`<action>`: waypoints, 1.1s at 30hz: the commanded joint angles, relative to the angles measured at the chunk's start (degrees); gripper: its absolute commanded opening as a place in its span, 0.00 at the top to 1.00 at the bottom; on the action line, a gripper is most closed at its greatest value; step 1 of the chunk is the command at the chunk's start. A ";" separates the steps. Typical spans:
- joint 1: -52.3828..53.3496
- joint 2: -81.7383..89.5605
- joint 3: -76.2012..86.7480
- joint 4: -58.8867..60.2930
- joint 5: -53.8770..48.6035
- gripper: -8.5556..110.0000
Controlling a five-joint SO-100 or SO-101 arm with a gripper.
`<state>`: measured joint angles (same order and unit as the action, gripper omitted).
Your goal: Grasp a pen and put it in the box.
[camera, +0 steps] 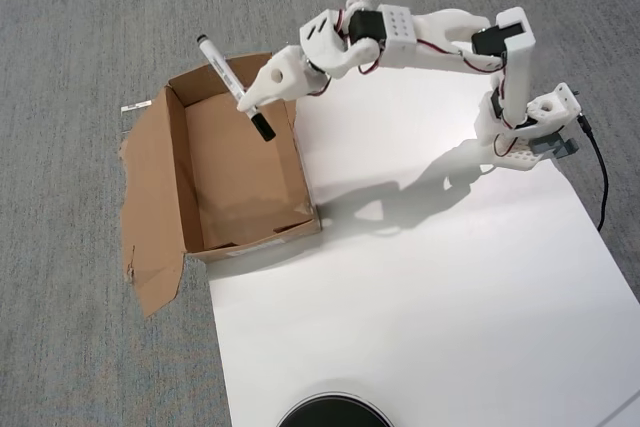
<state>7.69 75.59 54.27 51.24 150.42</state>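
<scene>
Pen (232, 85): light, stiff, smooth plastic; could swivel or slip.
Hold: gripper (252, 104) clenched near the capped lower end, a hold off balance.
Place: tilted above the box (150, 162), over its far end.

A round black object (335, 413) is cut off by the bottom edge; the pen's (226, 77) printed text is too small to read.
</scene>
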 commanded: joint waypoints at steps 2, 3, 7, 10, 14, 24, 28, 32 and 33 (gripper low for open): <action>-0.92 -1.58 -1.01 -0.97 6.81 0.92; -1.01 -2.11 -1.01 -0.97 6.90 0.92; -1.01 -4.13 -1.01 -1.05 6.99 0.92; -1.01 -6.06 -1.01 -1.05 6.99 0.92; -1.01 -8.79 -1.80 -1.05 6.99 0.91; -1.01 -13.62 -1.80 -9.05 6.99 0.88; -1.10 -13.71 -1.71 -9.84 6.99 0.80; -1.01 -13.71 -1.71 -9.84 6.99 0.75; -1.01 -13.71 -1.80 -9.84 6.99 0.75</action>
<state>6.64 61.26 54.18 42.19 157.10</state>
